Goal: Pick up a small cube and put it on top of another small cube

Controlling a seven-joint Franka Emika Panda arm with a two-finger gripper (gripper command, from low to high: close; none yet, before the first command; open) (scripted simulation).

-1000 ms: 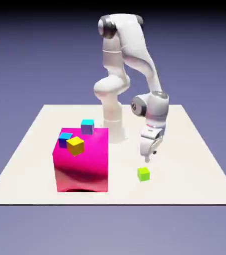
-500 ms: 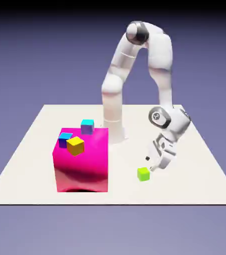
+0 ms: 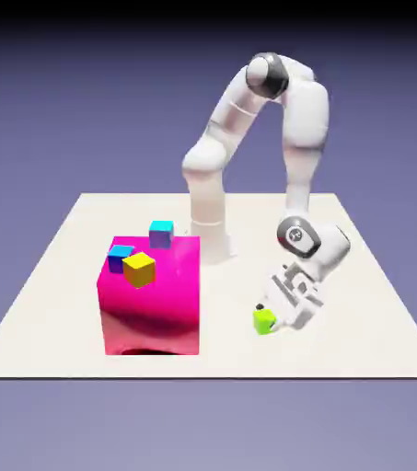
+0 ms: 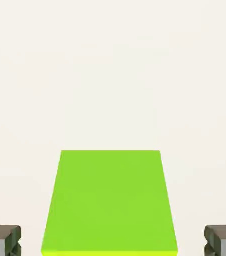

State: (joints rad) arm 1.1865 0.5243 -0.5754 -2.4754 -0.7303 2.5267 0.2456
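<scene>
Low over the pale table, my gripper hangs wide open at the lime-green cube — aligned, I judge, but the lift and the stacking remain. The hand view shows bare space between each fingertip and the cube's sides; only the exterior view shows the yellow cube, by the magenta block's top — one possible base.

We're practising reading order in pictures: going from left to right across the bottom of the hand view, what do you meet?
Grey fingertip of the open jaws → lime-green cube → the other grey fingertip.
</scene>
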